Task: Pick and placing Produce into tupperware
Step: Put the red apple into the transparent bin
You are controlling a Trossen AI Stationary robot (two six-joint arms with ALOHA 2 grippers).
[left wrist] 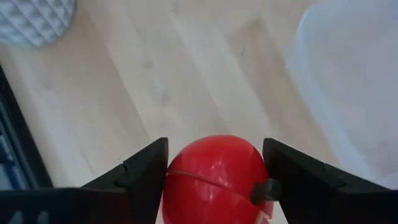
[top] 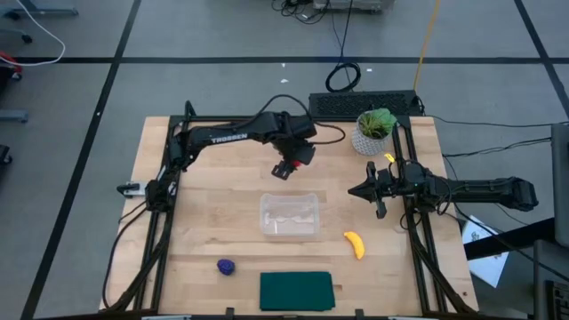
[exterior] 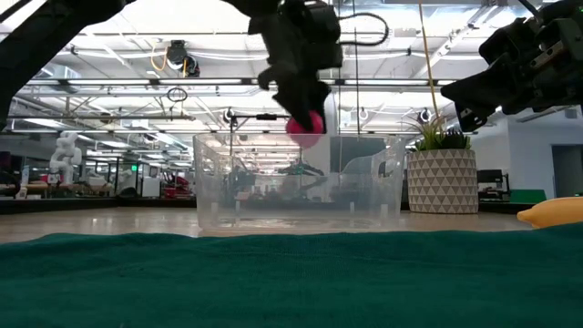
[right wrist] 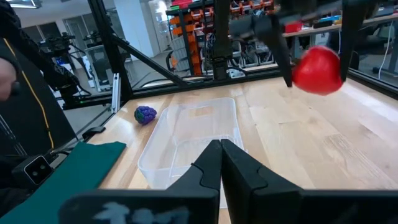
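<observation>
- Using the tupperware [top: 289, 215] as the anchor. On its near side sits the green mat [top: 296, 291]; it isn't part of the job, so no real risk there.
- The purple lump [top: 226, 266] is near-left of the tub and the banana [top: 355, 244] is just off its near-right corner. Both lie on the table, not yet packed.
- The tub itself looks empty. It's light clear plastic, so I'd guess a clipped rim would shove it around.
- Just past the far rim, the left gripper [top: 286, 166] is clamped on the red round piece [left wrist: 214, 180] up in the air. It's not over the opening yet, so letting go now would drop the piece on the wood, where it'd probably roll.
- The grip sits on a round, smooth surface, so it could squirt out.
- Right gripper [top: 362, 191], fingers pressed together, waits off the tub's far-right side.
- The potted plant [top: 373, 132] is farther back, fine unless an arm swings wide.
</observation>
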